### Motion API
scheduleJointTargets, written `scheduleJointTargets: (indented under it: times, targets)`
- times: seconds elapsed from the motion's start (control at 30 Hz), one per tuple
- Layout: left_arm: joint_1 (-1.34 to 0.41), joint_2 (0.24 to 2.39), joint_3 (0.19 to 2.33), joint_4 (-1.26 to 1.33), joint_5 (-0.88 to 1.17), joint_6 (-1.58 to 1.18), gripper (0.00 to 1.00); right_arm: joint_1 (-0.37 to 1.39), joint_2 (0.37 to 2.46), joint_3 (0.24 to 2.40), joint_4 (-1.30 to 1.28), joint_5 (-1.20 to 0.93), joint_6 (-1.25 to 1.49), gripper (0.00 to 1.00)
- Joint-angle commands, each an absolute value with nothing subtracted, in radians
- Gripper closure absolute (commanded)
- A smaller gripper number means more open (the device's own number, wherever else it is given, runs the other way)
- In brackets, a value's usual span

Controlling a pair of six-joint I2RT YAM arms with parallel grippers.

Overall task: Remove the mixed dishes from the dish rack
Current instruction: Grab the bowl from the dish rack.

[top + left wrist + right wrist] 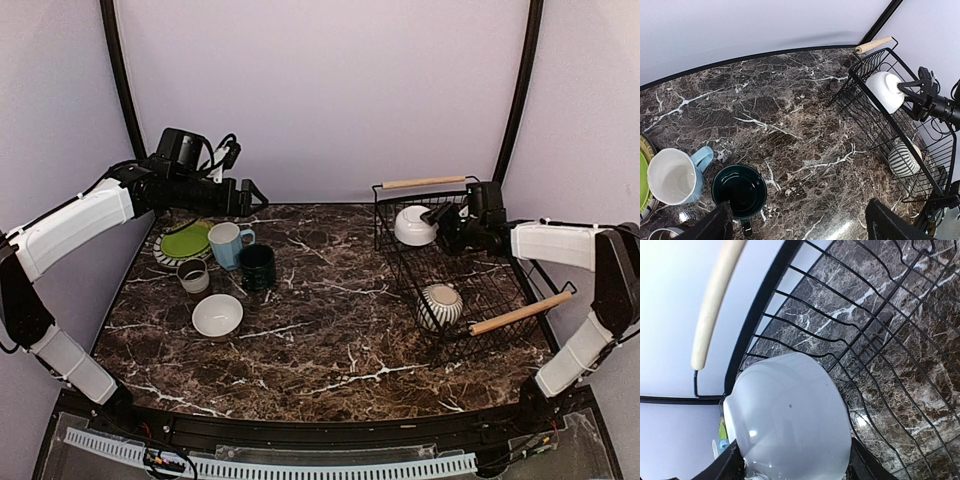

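The black wire dish rack [497,283] stands at the right. In it, my right gripper [433,220] is shut on a white bowl [412,226], held tilted at the far end; in the right wrist view the bowl [790,415] fills the gap between both fingers. A striped grey bowl [439,305] lies in the rack's near part. My left gripper [252,198] is open and empty, above the far left of the table. Below it stand the light blue mug [226,243], dark green mug [257,266], small grey cup [193,275], lime-green plate [185,240] and a second white bowl [217,315].
The lime-green plate lies on a striped plate whose rim [160,252] shows. The rack has wooden handles at the far [422,182] and near [520,313] ends. Bare marble [340,300] lies between dishes and rack. In the left wrist view the dark green mug [738,191] sits by the left finger.
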State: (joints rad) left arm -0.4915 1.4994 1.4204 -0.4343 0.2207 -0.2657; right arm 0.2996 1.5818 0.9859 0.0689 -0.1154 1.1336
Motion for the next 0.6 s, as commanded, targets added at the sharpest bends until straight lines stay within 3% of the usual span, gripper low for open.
scheduleJointTargets:
  times: [0.0,0.23,0.4,0.57]
  targets:
    - [-0.491,1.491,1.426,-0.435,0.266,-0.276,0.09,0.263,1.446,0.904,0.111,-0.096,0.995,0.62]
    - [-0.491,1.505,1.406,-0.369,0.399,-0.294,0.09,0.238,1.315,0.861,0.254,-0.306,0.857,0.62]
    - [-0.491,1.522,1.375,-0.263,0.613,-0.347,0.09,0.24,1.292,0.889,0.363,-0.518,0.782,0.63]
    - [-0.491,1.524,1.301,-0.001,0.878,-0.507,0.09,0.258,1.266,0.909,0.442,-0.655,0.735,0.63]
